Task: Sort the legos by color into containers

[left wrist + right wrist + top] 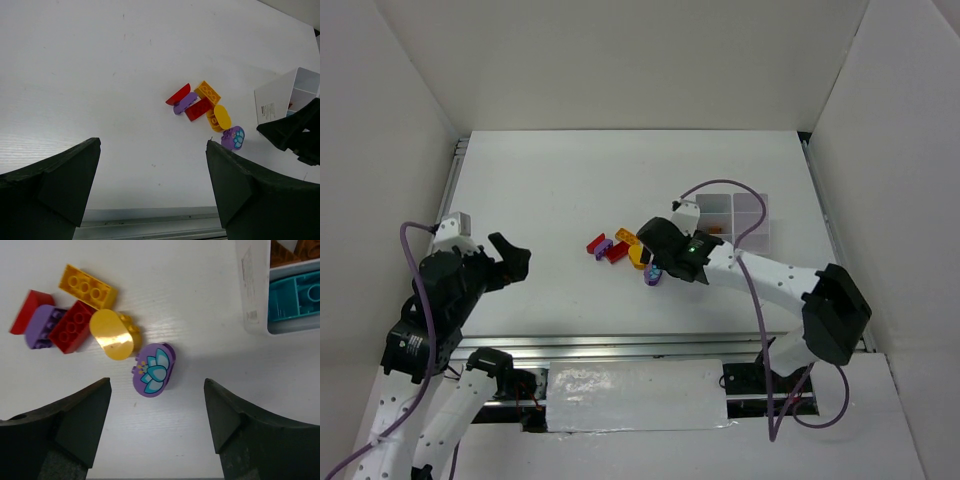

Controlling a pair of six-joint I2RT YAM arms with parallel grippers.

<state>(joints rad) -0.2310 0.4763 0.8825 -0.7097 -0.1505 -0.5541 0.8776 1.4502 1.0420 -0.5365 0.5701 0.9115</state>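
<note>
Loose legos (620, 248) lay clustered mid-table, just left of the white tray (750, 206), w/ the right gripper (157, 427) hanging over the nearest one — a purple oval brick (154, 369) w/ a printed flower face up. Its jaws stood wide apart, nothing btwn them. The left gripper (152, 180) was likewise spread & empty, well apart from the pile. The bricks looked light, rigid, glossy hard plastic, so prob. slippery under the pads but not fragile. Best hold on the purple oval is likely across its narrower width, not the rounded ends, where it could squirt out. The yellow oval brick (114, 334) sat just beside it, maybe touching, so little finger room on that side. A red studded brick (75, 326), lilac brick (42, 326) & yellow studded brick (88, 286) were packed together beyond. Hard to make out — the tray was cut off in the right wrist view: only a teal brick (295, 295) in one compartment & orange pieces (295, 250) in another showed. From above the arm covered part of the tray, so the rest couldn't be told.
</note>
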